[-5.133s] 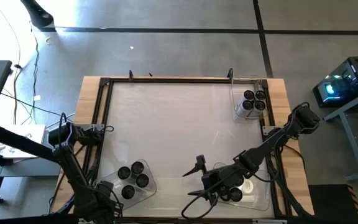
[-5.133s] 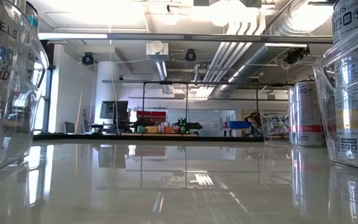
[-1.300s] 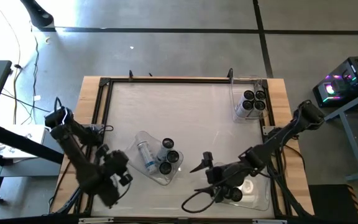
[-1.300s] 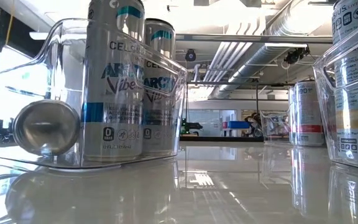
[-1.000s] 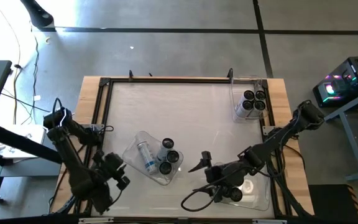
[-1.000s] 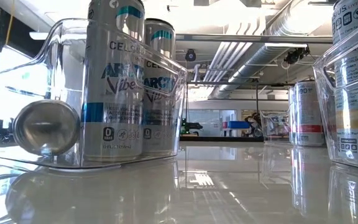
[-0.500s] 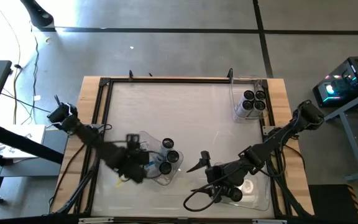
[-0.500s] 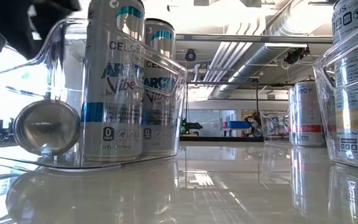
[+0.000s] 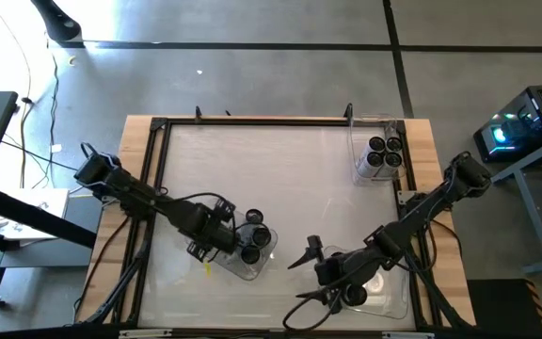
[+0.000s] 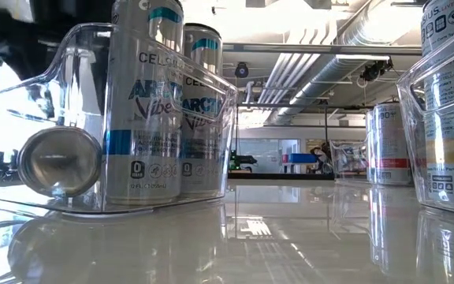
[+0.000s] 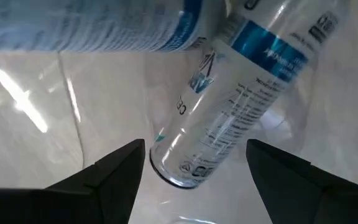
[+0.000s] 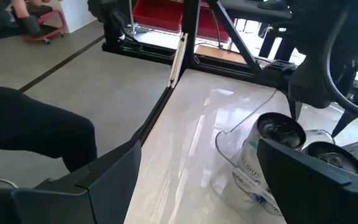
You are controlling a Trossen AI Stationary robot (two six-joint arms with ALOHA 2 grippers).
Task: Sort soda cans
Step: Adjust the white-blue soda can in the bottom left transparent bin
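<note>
A clear bin (image 9: 238,268) stands at the near left of the table. In it are three upright soda cans (image 9: 255,219), and one can lies on its side on the bin's floor (image 11: 229,118), its round end showing in the low view (image 10: 53,162). My left gripper (image 9: 216,247) points down into the bin, open. Its fingers (image 11: 114,177) stand on either side of the lying can's end without touching it. My right gripper (image 9: 301,273) hangs open and empty over the near middle of the table, facing the bin (image 12: 253,155).
A second clear bin (image 9: 381,127) with several upright cans (image 9: 384,153) stands at the far right corner. A third clear bin (image 9: 393,292) lies under my right arm at the near right. A dark frame (image 9: 252,121) runs along the table's edges. The table's middle is bare.
My left arm has swung from the table's near left edge toward the right, to the bin. It has rolled its wrist, and it now stands over the lying can. The bin and the cans have moved toward the table's near middle.
</note>
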